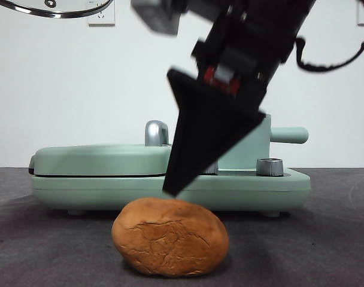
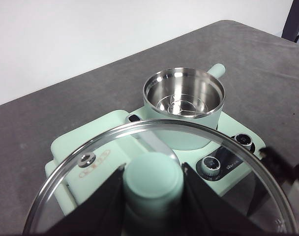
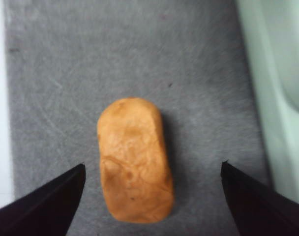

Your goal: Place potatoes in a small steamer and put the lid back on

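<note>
The potato is orange-brown with cracked skin and lies on the dark table in front of the appliance. In the right wrist view the potato lies between my right gripper's wide-open jaws. The right gripper hangs just above the potato, not touching it. My left gripper is shut on the mint-green knob of the glass lid, held high above the appliance. The lid's rim shows at the front view's top left. The small steamer stands open and empty.
The steamer's handle sticks out to the right behind the right gripper. The flat mint-green griddle with its chrome handle sits beside the steamer on a shared base with steel knobs. A white wall stands behind.
</note>
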Controlling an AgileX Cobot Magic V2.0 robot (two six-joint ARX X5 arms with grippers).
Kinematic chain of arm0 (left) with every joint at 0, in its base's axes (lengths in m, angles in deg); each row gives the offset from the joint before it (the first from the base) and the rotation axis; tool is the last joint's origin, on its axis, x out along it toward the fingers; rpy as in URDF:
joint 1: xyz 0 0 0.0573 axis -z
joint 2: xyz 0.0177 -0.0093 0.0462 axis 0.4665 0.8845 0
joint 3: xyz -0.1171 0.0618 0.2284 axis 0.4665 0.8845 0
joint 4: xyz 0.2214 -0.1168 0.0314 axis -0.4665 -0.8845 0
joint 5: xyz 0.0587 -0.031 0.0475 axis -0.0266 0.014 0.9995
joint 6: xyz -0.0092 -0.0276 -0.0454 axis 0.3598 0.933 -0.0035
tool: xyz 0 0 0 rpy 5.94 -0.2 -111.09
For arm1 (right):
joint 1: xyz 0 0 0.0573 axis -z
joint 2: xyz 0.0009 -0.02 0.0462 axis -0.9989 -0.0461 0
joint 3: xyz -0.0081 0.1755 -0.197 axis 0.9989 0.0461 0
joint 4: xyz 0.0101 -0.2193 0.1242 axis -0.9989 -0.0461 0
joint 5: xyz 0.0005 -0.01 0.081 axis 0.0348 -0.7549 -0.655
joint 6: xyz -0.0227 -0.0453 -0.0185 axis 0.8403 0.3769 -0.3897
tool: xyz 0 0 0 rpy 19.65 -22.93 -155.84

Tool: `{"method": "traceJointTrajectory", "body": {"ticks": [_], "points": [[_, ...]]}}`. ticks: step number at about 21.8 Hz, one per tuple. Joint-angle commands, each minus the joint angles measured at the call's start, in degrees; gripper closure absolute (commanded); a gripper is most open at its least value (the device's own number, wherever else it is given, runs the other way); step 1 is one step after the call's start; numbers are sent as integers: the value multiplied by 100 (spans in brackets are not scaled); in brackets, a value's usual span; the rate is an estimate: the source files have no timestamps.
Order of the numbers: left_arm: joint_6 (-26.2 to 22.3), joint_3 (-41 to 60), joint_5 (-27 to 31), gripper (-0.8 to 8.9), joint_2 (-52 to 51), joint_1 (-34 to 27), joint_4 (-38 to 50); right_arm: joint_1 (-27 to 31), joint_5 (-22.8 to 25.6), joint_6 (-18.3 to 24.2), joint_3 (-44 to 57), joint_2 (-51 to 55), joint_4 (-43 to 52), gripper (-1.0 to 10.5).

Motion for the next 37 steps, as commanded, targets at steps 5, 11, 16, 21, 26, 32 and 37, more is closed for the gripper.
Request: {"method": "traceJointTrajectory", "body": {"ticks": [5,11,16,21,26,32,37], "points": [[24,-90,-9,799,-9,20,184,-240,-15,15,-52,-369,83,512],[4,-90,-7,799,-9,20,186,-334,61,-35,-52,-669,81,554],[7,-90,-9,799,-9,20,186,-339,175,-72,-52,-772,2,673],[7,-90,-9,799,-9,20,186,-337,153,-485,-55,-588,-13,724],[7,-90,-9,799,-9,20,199,-310,1228,-1436,-122,472,-560,725],[9,-90,-9,799,-9,20,367,243,2057,-1980,-1593,1021,-1965,744],[11,-90,-7,799,-7,20,383,1335,1775,-2098,-3104,483,-2024,743]]}}
